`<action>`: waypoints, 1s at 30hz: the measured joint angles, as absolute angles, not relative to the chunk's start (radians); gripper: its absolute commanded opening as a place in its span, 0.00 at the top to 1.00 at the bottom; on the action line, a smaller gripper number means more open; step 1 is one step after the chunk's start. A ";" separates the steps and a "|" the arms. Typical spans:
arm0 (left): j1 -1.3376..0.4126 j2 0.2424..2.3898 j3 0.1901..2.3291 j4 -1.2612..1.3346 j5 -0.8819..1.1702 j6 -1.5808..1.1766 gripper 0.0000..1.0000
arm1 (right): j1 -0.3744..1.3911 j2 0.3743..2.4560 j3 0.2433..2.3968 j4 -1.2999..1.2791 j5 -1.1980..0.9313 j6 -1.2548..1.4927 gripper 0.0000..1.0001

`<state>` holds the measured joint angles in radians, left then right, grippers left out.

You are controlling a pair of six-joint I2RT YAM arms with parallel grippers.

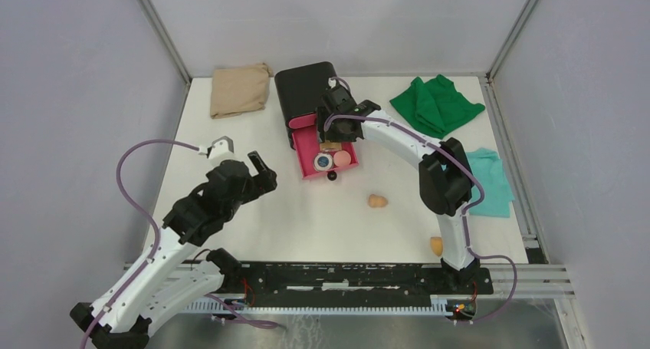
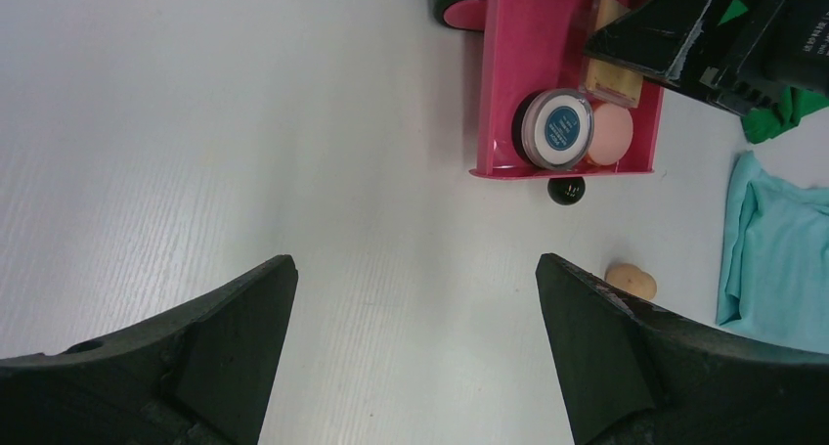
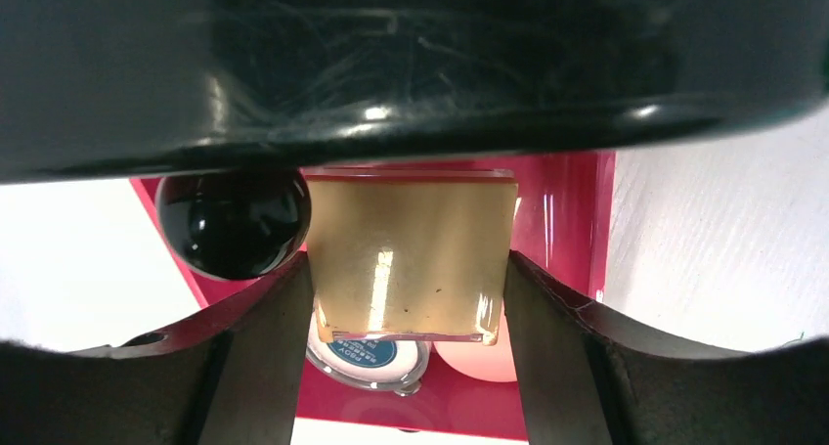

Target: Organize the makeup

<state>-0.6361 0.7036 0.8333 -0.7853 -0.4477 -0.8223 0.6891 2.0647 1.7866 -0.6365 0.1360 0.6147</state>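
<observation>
My right gripper (image 3: 408, 269) is shut on the tan square pad (image 3: 411, 259) and holds it just above the open pink drawer (image 1: 306, 146). In the drawer lie the round silvery compact (image 1: 324, 161) with its dark-blue centre and the pink round piece (image 1: 342, 159). A small black knob sticks out from the drawer's front edge. One tan egg-shaped sponge (image 1: 376, 201) lies on the table right of the drawer, and another sponge (image 1: 436, 245) lies by the right arm's base. My left gripper (image 2: 415, 269) hangs open over bare table, with nothing between its fingers.
The black box (image 1: 306, 84) stands behind the drawer, with a second pink drawer front (image 1: 303, 121) shut. A beige cloth (image 1: 240, 90) lies at the back left, a green cloth (image 1: 437, 103) at the back right and a teal cloth (image 1: 494, 182) at the right edge.
</observation>
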 measured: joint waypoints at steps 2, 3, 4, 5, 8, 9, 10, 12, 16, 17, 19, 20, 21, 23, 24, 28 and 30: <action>-0.636 0.694 0.833 -0.791 -0.452 -0.823 0.00 | 0.689 2.079 1.795 -0.641 0.139 0.611 0.35; -0.636 0.689 0.833 -0.793 -0.455 -0.823 0.00 | 0.689 2.083 1.795 -0.645 0.141 0.610 0.35; -0.636 0.684 0.833 -0.796 -0.461 -0.823 0.00 | 0.689 2.085 1.795 -0.646 0.142 0.608 0.35; -0.636 0.680 0.833 -0.799 -0.463 -0.823 0.00 | 0.689 2.086 1.795 -0.646 0.145 0.607 0.34; -0.636 0.672 0.833 -0.807 -0.469 -0.823 0.00 | 0.689 2.094 1.799 -0.645 0.159 0.606 0.31; -0.636 0.670 0.833 -0.810 -0.470 -0.823 0.00 | 0.689 2.096 1.801 -0.645 0.161 0.606 0.30; -0.636 0.667 0.832 -0.811 -0.470 -0.823 0.00 | 0.689 2.100 1.805 -0.645 0.163 0.607 0.28; -0.636 0.664 0.830 -0.812 -0.471 -0.823 0.00 | 0.689 2.108 1.813 -0.644 0.163 0.606 0.23; -0.636 0.658 0.824 -0.815 -0.471 -0.823 0.00 | 0.689 2.111 1.814 -0.643 0.164 0.607 0.13; -0.636 0.658 0.823 -0.815 -0.471 -0.823 0.00 | 0.689 2.111 1.814 -0.642 0.163 0.609 0.11; -0.636 0.658 0.822 -0.815 -0.471 -0.823 0.00 | 0.689 2.111 1.814 -0.635 0.163 0.608 0.09; -0.636 0.657 0.821 -0.815 -0.471 -0.823 0.00 | 0.689 2.111 1.814 -0.632 0.163 0.608 0.09; -0.636 0.657 0.820 -0.814 -0.471 -0.823 0.00 | 0.689 2.111 1.813 -0.625 0.163 0.609 0.09; -0.636 0.657 0.817 -0.815 -0.471 -0.823 0.00 | 0.689 2.102 1.799 -0.608 0.162 0.608 0.08; -0.636 0.658 0.817 -0.815 -0.470 -0.823 0.00 | 0.689 2.100 1.797 -0.607 0.163 0.608 0.09; -0.636 0.658 0.816 -0.813 -0.469 -0.823 0.00 | 0.689 2.045 1.745 -0.596 0.156 0.608 0.08; -0.636 0.658 0.813 -0.812 -0.467 -0.823 0.00 | 0.689 2.004 1.712 -0.592 0.151 0.607 0.08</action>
